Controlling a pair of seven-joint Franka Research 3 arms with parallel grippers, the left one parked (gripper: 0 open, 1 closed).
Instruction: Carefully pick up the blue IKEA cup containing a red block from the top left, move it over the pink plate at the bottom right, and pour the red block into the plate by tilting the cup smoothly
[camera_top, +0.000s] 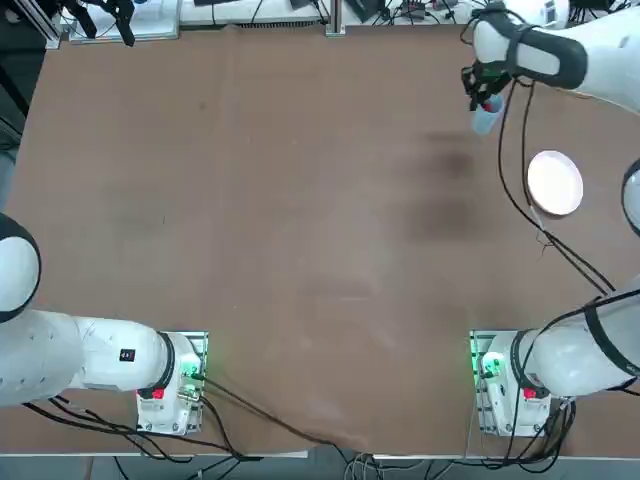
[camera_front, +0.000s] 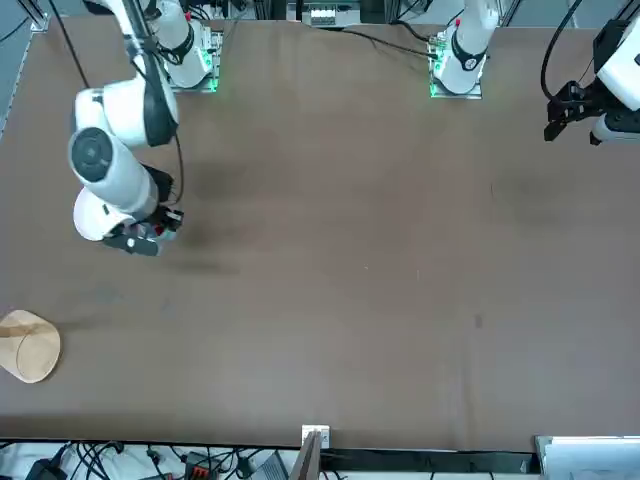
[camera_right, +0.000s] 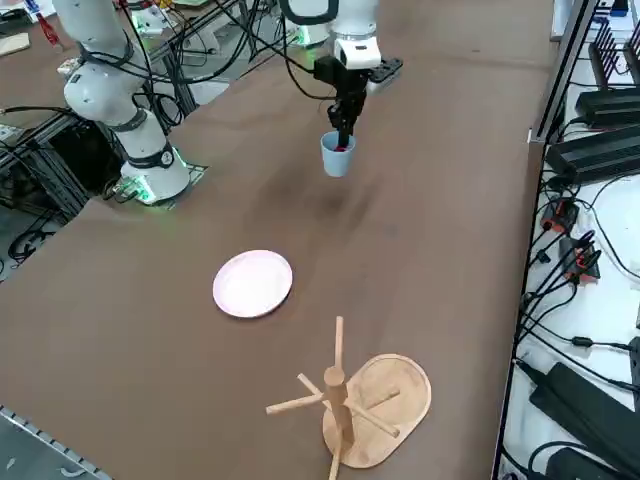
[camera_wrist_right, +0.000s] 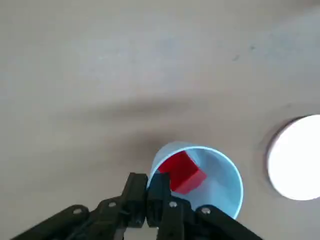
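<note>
My right gripper (camera_wrist_right: 148, 192) is shut on the rim of the blue IKEA cup (camera_wrist_right: 220, 185), one finger inside the wall and one outside. The red block (camera_wrist_right: 182, 171) lies inside the cup, against the wall near the fingers. In the right side view the cup (camera_right: 336, 158) hangs upright from the gripper (camera_right: 343, 135), lifted off the brown table with its shadow below. From overhead, the cup (camera_top: 486, 120) sits under the gripper (camera_top: 485, 100) at the far right. The pink plate (camera_top: 554, 182) lies on the table a short way nearer the robot's base, also visible as a pale disc (camera_right: 253, 283) (camera_wrist_right: 295, 157).
A tan wooden stand with pegs (camera_right: 350, 400) rests on an oval base beyond the plate toward the table's right edge, and shows in the front view (camera_front: 28, 345) too. Cables and power bricks (camera_right: 590, 250) line the floor past the far table edge.
</note>
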